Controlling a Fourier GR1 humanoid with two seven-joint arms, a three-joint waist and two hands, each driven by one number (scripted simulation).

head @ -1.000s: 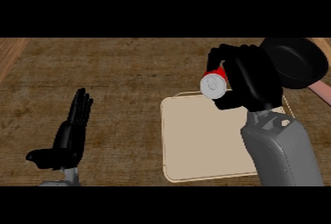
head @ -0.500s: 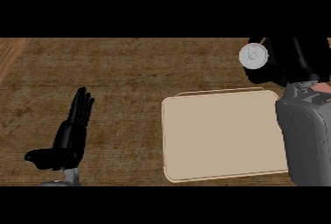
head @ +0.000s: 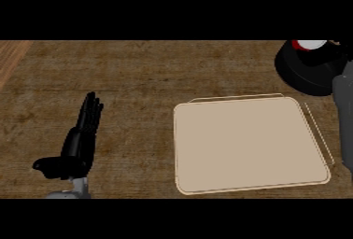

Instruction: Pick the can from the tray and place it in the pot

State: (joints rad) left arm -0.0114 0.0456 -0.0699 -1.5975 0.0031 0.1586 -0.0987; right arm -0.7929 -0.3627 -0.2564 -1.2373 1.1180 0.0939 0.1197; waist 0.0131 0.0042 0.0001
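Observation:
The red and white can (head: 308, 45) shows at the top right, over the far side of the black pot (head: 303, 74). My right hand (head: 335, 51) is curled on the can at its right side, and its dark fingers blend with the pot. The grey right forearm (head: 342, 116) runs up the right edge. The beige tray (head: 248, 144) lies bare at the middle right of the wooden counter. My left hand (head: 81, 137) rests open at the lower left, fingers straight and pointing away, far from the tray.
The tray's thin raised rim (head: 318, 135) lies just below the pot and beside my right forearm. A lighter strip (head: 10, 60) runs along the counter's upper left edge.
My right hand has carried the can up off the tray and to the right, until it is over the pot. The tray now lies fully uncovered. The left hand has not moved.

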